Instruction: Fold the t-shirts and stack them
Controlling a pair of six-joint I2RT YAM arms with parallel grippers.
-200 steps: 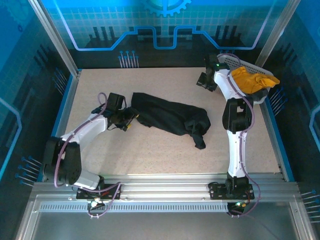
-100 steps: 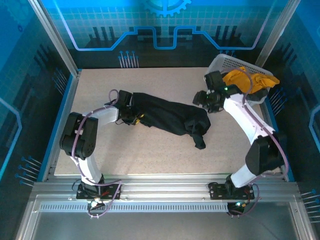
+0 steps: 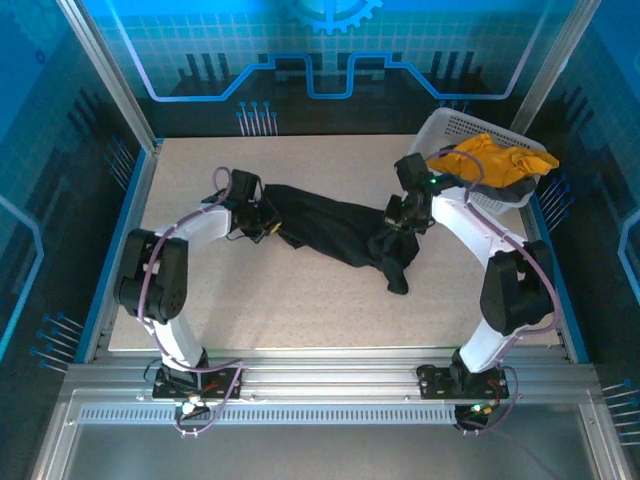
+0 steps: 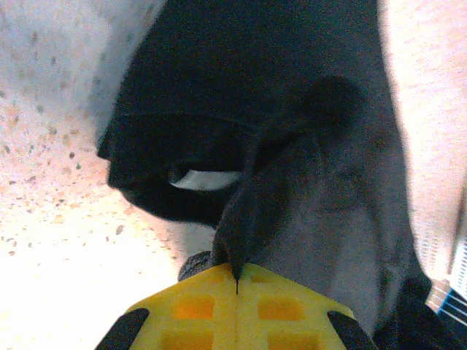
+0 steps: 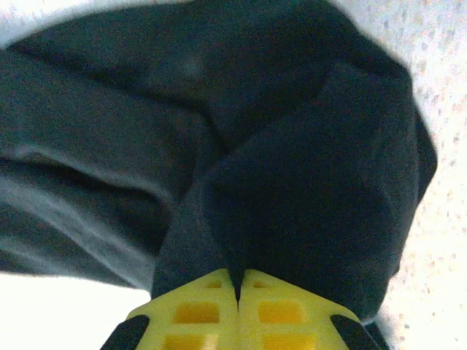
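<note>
Left end effector (image 3: 262, 224) is closed on the black t-shirt (image 3: 330, 232), gripping the garment at its 9 o'clock end as I read the overhead view. On the left wrist camera the two yellow pads (image 4: 190, 310) are pressed together, and a ridge of dark cloth rises from the line where they meet. A white strip (image 4: 208, 179) shows inside a fold of the cloth just beyond the pads.

The right end effector (image 3: 392, 230) is likewise closed on the same shirt, at its 3 o'clock end. On the right wrist camera its yellow pads (image 5: 190, 313) meet with a bunch of black fabric pinched between them.

The black t-shirt lies crumpled in a long band across the middle of the bench (image 3: 300, 310), running from about 10 o'clock down toward 4 o'clock between the two arms. A loose flap hangs from the right end toward 6 o'clock and rests on the bench surface.

The mustard t-shirt (image 3: 495, 160) sits heaped in the white basket (image 3: 440, 125) at the 2 o'clock corner of the bench, apart from the black shirt.
</note>
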